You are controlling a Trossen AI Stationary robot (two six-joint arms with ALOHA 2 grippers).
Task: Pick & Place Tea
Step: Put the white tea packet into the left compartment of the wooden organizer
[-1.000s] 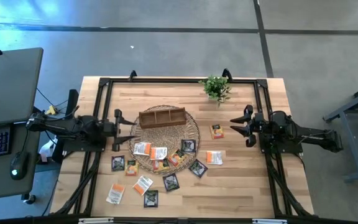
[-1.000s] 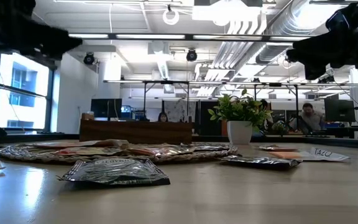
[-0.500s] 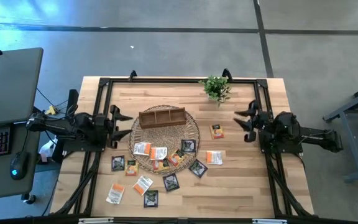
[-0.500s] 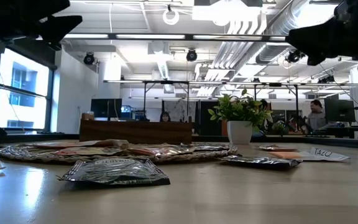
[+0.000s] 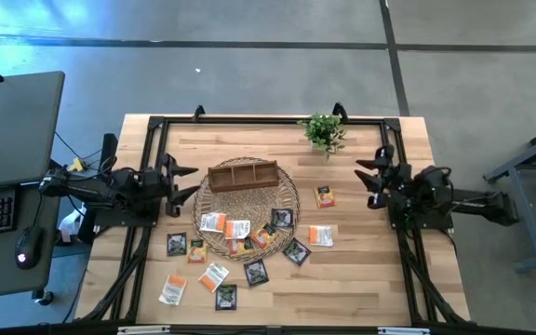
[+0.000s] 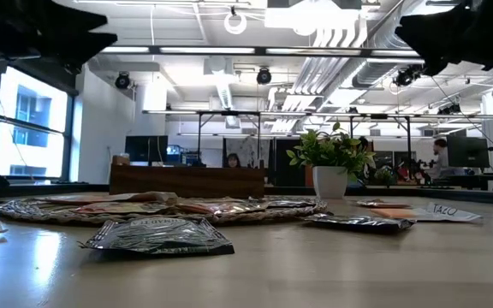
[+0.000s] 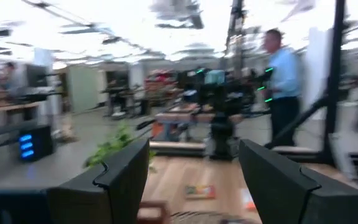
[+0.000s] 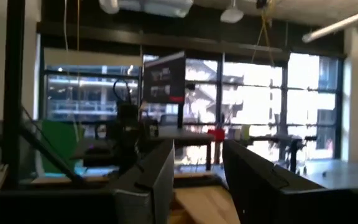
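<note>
Several small square tea packets, orange, white and dark, lie flat, some on the round woven mat [image 5: 287, 200], such as one [image 5: 237, 228], and some on the bare wood, such as one [image 5: 320, 235] and a dark one [image 6: 157, 237]. My left gripper [image 5: 184, 182] hangs open above the table left of the mat, fingers tipped upward. My right gripper [image 5: 361, 176] hangs open over the table's right side, right of the mat, also tipped upward. Neither has anything between its fingers [image 7: 123, 180] [image 8: 160, 174].
A brown wooden divided tray [image 5: 242, 174] stands on the mat's far part. A small green potted plant [image 5: 323, 130] stands near the far edge. A black frame [image 5: 268, 119] runs along the table's edges. Bare wood lies at the near right. A person [image 7: 284, 81] stands beyond the table.
Both grippers have tipped their fingers upward and risen a little. The left has drawn back slightly toward the table's left edge, the right toward the right edge. The packets have stayed where they were.
</note>
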